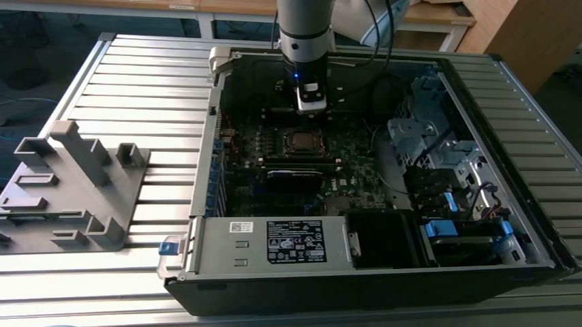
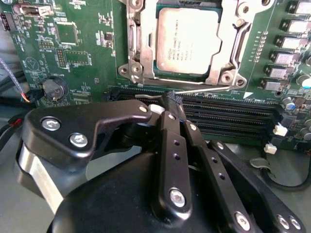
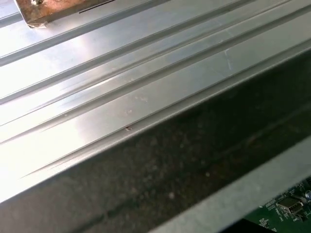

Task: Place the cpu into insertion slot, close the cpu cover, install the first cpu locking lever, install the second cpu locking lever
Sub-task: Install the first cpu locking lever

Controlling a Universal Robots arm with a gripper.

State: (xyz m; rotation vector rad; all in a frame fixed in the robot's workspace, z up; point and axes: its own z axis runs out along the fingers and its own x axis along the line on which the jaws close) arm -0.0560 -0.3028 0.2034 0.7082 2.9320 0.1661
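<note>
Reaching down into the open computer case (image 1: 195,204), the arm sets its gripper (image 2: 173,99) low over the green motherboard (image 2: 77,43). The black fingers (image 2: 170,131) are drawn together with no gap between their tips. The tips meet the free end of a thin silver locking lever (image 2: 204,89); I cannot tell whether the wire is pinched between them or only touched. That lever lies along one edge of the cpu cover (image 2: 141,46), next to the long black memory slots (image 2: 228,114).

The cpu (image 2: 187,41) sits flat in the insertion slot (image 1: 285,139), its dull grey top showing through the window of the cover, which is folded down over it. A second thin rod (image 2: 239,43) runs along another edge of the cover. A round coin battery (image 2: 53,89) stands on the board, well apart from the socket.

In the exterior view the slot is just at six o'clock from the gripper (image 1: 311,107), near the middle of the case. A labelled power supply box (image 1: 272,242) is farther off at six o'clock, and blue drive tabs (image 1: 441,228) are at about four o'clock. Outside the case, at eight o'clock, a grey stepped fixture (image 1: 73,184) rests on the ribbed aluminium table (image 1: 136,82). The first wrist view looks across those ribs (image 3: 121,73) and the dark case wall (image 3: 194,160).
</note>
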